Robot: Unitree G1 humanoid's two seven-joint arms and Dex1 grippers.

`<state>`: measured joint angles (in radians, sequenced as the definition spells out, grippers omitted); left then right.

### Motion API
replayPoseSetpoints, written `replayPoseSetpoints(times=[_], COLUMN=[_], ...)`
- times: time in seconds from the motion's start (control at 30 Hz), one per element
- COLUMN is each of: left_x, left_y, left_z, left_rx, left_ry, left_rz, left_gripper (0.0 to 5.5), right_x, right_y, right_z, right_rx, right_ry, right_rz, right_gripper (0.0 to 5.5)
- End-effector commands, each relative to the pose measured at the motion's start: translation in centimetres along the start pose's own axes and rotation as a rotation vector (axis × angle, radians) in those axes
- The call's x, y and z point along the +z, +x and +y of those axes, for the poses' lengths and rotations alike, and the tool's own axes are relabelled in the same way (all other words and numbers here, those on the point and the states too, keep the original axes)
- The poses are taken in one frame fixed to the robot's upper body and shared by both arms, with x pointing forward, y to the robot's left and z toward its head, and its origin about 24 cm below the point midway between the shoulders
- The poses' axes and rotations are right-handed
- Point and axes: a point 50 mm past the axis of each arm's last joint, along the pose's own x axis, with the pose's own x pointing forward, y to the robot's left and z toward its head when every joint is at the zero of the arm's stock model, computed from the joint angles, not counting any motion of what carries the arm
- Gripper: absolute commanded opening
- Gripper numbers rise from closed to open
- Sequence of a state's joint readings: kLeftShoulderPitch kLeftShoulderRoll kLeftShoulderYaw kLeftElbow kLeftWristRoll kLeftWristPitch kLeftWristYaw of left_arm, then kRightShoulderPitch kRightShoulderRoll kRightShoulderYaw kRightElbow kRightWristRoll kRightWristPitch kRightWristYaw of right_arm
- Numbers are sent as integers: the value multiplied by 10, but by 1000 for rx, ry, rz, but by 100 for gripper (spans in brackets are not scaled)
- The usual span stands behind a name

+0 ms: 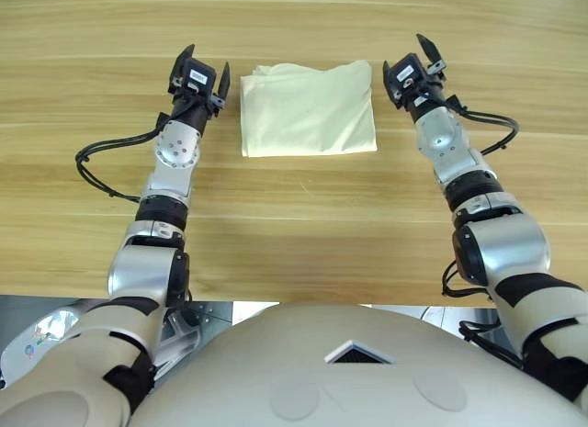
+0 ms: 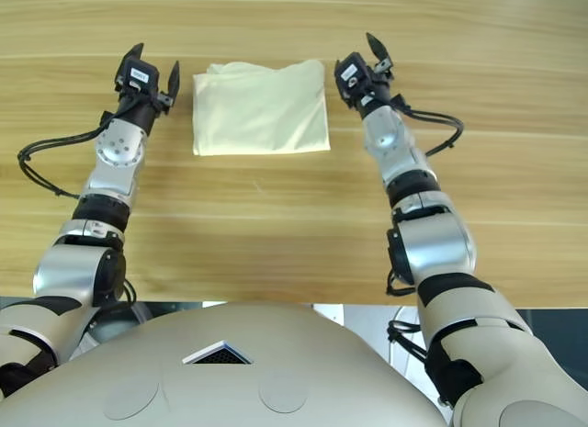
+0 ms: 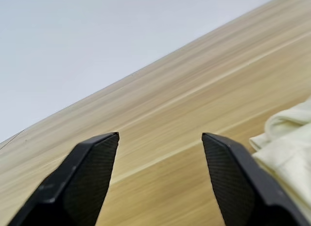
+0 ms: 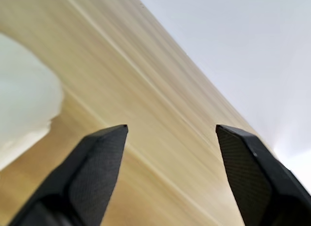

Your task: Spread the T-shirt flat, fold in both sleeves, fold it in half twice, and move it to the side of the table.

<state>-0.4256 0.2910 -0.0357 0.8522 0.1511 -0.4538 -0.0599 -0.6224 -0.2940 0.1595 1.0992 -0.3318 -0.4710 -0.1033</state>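
Observation:
The pale yellow T-shirt lies folded into a compact rectangle on the wooden table, between my two arms. My left gripper hovers just left of the shirt's far left corner, open, nothing between its fingers. My right gripper is just right of the shirt's far right corner, also open and holding nothing. In the left wrist view a bunched edge of the T-shirt lies beside one fingertip. A pale corner of the T-shirt lies off to one side in the right wrist view.
Bare wooden tabletop surrounds the shirt on every side. The table's near edge runs just in front of my torso. Black cables loop beside each forearm. A plain pale wall stands beyond the table's far edge.

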Motion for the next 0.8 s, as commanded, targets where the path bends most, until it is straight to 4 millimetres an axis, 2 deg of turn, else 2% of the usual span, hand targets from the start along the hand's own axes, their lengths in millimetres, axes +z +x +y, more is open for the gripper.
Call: replayPoseSetpoints(times=[0.03,0.13,0.27,0.37,0.47,0.67,0.8], left_x=[11,32,47,45,32,18,11], left_y=[-4,-7,-16,-13,-5,16,18], left_z=[-4,-18,-49,-63,-78,-72,-69], left_rx=[32,-32,-200,-289,-424,-392,-375], left_ry=[11,81,208,329,521,561,565], left_rz=[-76,-199,-306,-299,-228,-72,-39], left_gripper=[317,317,317,317,317,317,317], right_x=[17,25,13,1,-2,3,1], right_y=[-7,-32,-70,-81,-87,-92,-101], right_z=[3,28,44,46,42,49,49], right_rx=[12,109,168,178,167,207,230], right_ry=[31,5,-12,-25,-35,-45,-46], right_rz=[-143,-222,-166,-96,-73,-74,-49], right_gripper=[334,334,334,334,334,334,334])
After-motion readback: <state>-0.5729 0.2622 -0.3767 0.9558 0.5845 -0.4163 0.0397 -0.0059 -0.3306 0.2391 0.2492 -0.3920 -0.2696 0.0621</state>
